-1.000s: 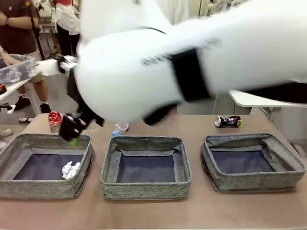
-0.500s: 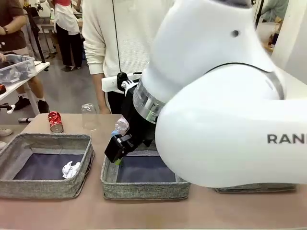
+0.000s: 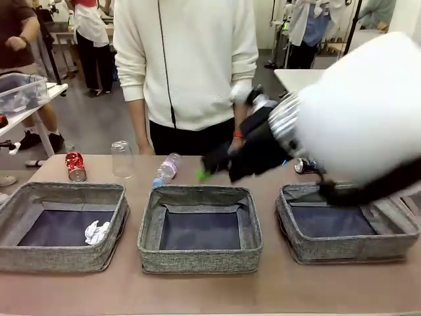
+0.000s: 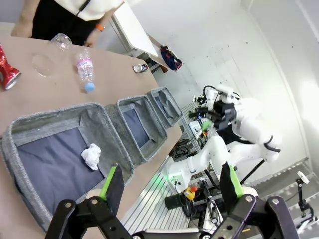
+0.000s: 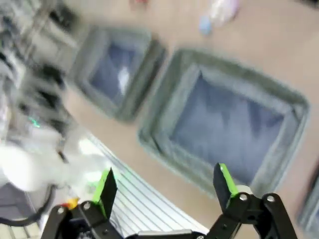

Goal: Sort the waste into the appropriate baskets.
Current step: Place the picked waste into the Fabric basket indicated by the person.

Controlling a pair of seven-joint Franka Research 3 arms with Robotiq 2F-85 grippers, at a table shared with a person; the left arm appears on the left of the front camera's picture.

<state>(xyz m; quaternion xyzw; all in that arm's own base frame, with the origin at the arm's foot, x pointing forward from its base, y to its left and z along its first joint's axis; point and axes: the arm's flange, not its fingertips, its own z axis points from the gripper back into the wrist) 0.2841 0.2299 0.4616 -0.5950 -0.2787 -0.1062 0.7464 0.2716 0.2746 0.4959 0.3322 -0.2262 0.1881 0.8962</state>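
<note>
Brown table [image 3: 197,289], three grey baskets [image 3: 197,259] in row — paper ball [image 3: 97,232] in leftmost; right arm [image 3: 355,112] half-hides dark-blue can [image 3: 308,166]; left gripper [image 4: 169,181], right gripper [image 5: 164,184] — jaws spread, empty

My right arm [image 3: 368,112] fills the right half of the front view, big, white, motion-blurred, with a black wrist reaching toward centre. Right gripper [image 3: 205,168] sits mid-frame, fingers pointing left, jaws apart and empty. In its wrist view the green pads [image 5: 106,185] stand wide apart at the bottom edge. Left gripper [image 4: 169,178] is at the bottom of its wrist view, jaws wide, empty.
</note>
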